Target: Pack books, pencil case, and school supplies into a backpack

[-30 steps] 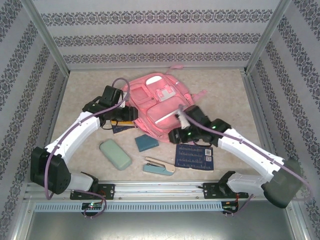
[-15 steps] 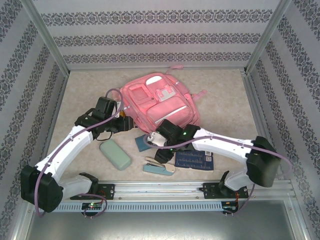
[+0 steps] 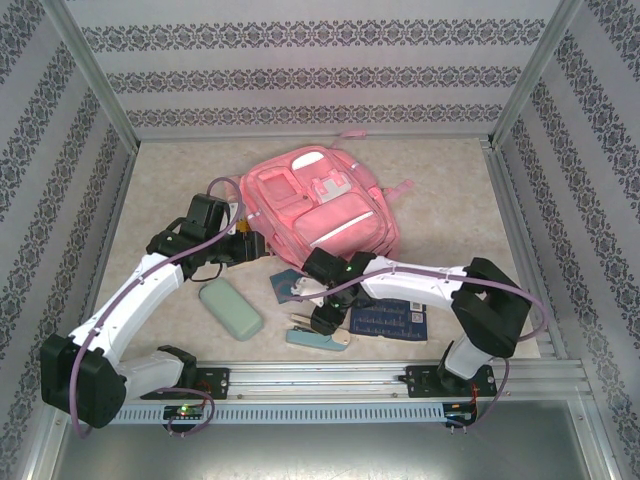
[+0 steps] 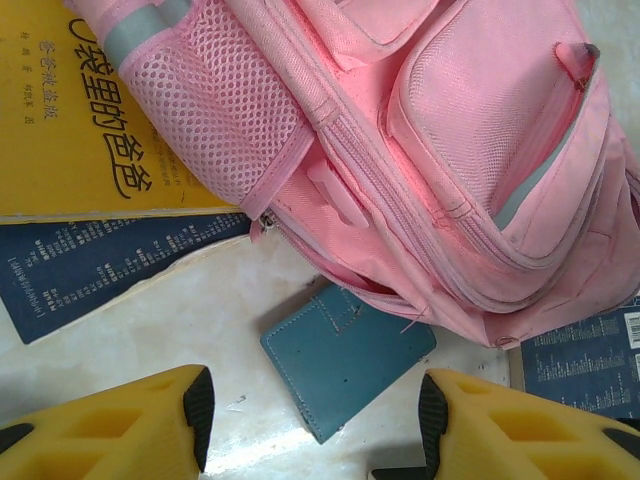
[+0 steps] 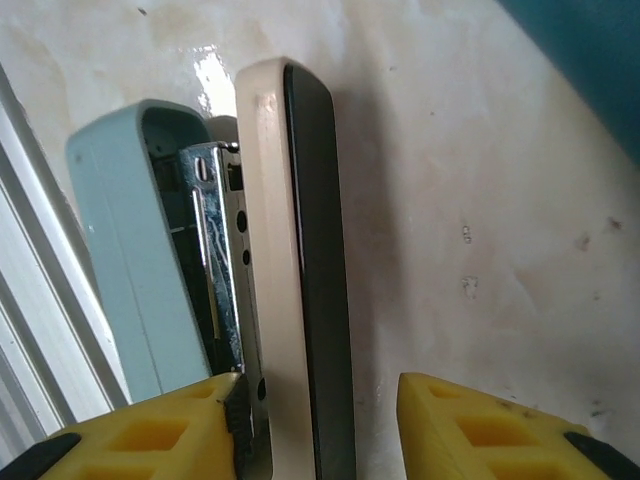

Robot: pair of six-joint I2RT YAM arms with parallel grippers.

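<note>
Top view: the backpack [image 3: 330,215] lies flat mid-table, pockets up. From it I log the pencil case [image 3: 230,309] at 7 o'clock, the teal book [image 3: 283,288] at 6, the stapler [image 3: 318,338] farther out at 6 by the rail, and a navy book [image 3: 392,318] at 5.

The left gripper [image 3: 243,246] sits at the backpack's 8 o'clock. Left wrist view: jaws wide apart, holding nothing. The teal book lies on the table beyond them, touching the backpack's edge. A yellow book [image 4: 60,110] and a second navy book [image 4: 90,270] stick out from under the mesh pocket.

The right gripper [image 3: 325,320] hangs over the stapler. Right wrist view: jaws apart, straddling it. One finger [image 5: 150,430] touches the metal magazine, and I see bare table between the other and the cream arm. Not clamped.
</note>
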